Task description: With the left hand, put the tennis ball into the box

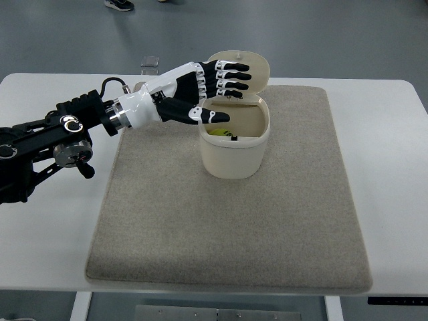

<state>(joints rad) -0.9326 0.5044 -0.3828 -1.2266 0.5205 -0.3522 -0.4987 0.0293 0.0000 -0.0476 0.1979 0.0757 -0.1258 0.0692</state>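
Hovering over box (235,150) rim: left hand (204,90), fingers (234,75) spread, holding nothing. Ball (219,132) lies inside box, toward its 9 o'clock wall, just beneath thumb, at about 5 o'clock from palm. Judged: drop complete, retreat toward 9 o'clock next. Right arm unseen.

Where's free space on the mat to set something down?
Free: the mat from the box to its near edge, and the strip from the box to the mat's right edge. Crowded: the middle of the far edge, where the left hand hangs open over the box with the tennis ball inside.
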